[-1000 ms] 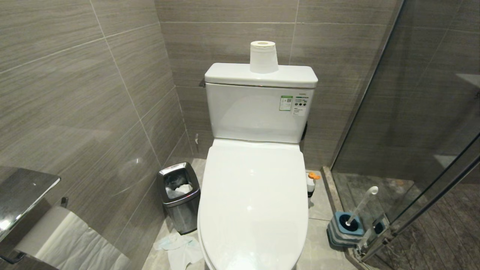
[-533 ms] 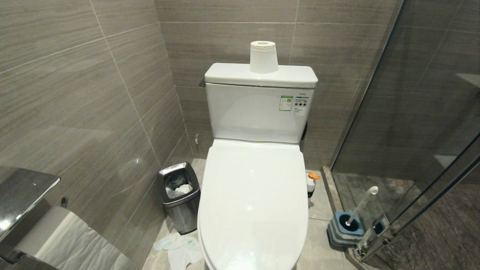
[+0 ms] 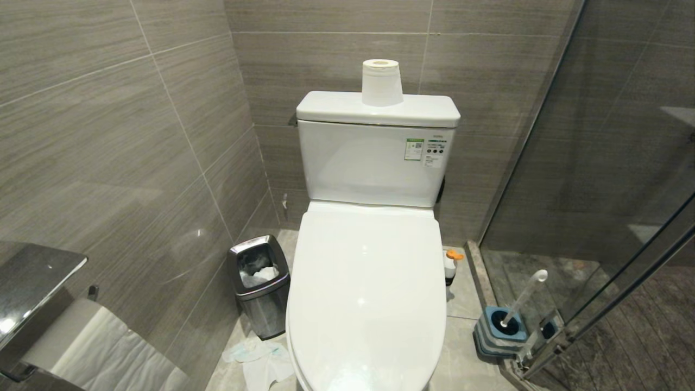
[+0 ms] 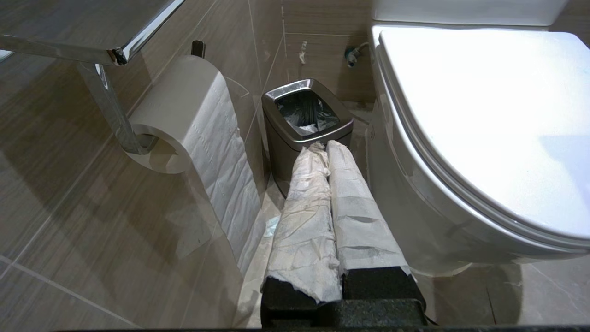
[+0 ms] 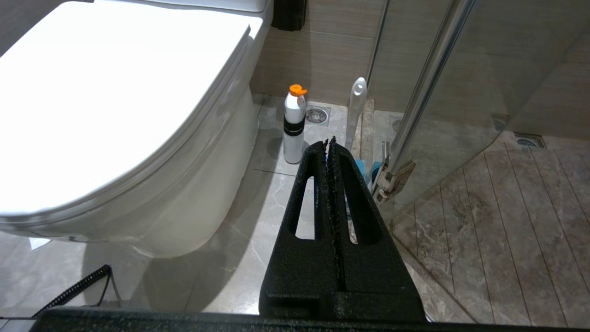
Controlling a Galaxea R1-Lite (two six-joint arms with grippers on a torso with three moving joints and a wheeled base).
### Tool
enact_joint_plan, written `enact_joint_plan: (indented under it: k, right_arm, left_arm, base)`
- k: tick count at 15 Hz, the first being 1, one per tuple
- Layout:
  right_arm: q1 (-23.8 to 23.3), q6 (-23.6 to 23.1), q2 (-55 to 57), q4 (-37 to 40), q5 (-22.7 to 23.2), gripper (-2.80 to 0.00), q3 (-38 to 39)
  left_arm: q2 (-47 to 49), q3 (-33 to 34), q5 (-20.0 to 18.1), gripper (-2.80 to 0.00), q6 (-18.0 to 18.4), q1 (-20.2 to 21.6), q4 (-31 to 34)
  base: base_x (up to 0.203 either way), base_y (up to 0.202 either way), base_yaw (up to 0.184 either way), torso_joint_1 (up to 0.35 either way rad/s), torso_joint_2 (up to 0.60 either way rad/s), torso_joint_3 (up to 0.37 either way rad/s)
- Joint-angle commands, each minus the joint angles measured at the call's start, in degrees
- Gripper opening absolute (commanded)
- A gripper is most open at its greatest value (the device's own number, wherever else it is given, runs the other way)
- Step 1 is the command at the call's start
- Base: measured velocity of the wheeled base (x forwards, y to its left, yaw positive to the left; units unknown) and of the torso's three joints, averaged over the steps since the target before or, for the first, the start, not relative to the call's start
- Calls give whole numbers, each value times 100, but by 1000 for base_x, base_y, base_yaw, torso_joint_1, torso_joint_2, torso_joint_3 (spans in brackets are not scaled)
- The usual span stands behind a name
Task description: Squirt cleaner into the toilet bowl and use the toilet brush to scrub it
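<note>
Toilet fills the middle of the head view, its white lid down over the bowl, the tank behind it at 12 o'clock with a paper roll standing upright on top. The cleaner, a small white bottle with an orange cap, stands upright on the floor just beside the toilet at about 3 o'clock from the lid's centre. The brush sits further out at about 4 o'clock, its pale handle leaning out of a blue-and-grey holder by the foot of the glass shower door. A steel bin stands at 9 o'clock from the toilet, with crumpled tissue on the floor in front of it at about 8 o'clock. A wall-mounted paper roll hangs at the far lower left.

Neither arm shows in the head view. In the left wrist view, the left gripper has its paper-wrapped fingers pressed together, holding nothing, pointing toward the bin. In the right wrist view, the right gripper has its black fingers closed tight, empty, pointing toward the cleaner and brush handle.
</note>
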Motion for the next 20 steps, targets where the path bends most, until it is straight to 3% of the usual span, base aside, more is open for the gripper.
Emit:
enact_joint_plan:
  k: [1, 20]
  right_arm:
    - [2, 0, 5, 4, 1, -280, 0]
    - [2, -70, 5, 4, 36, -280, 8]
  left_arm:
    - [9, 0, 0, -280, 0, 2, -2]
    - [9, 0, 0, -280, -14, 2, -2]
  base:
    - [0, 0, 0, 0, 0, 0]
    - [0, 0, 0, 0, 0, 0]
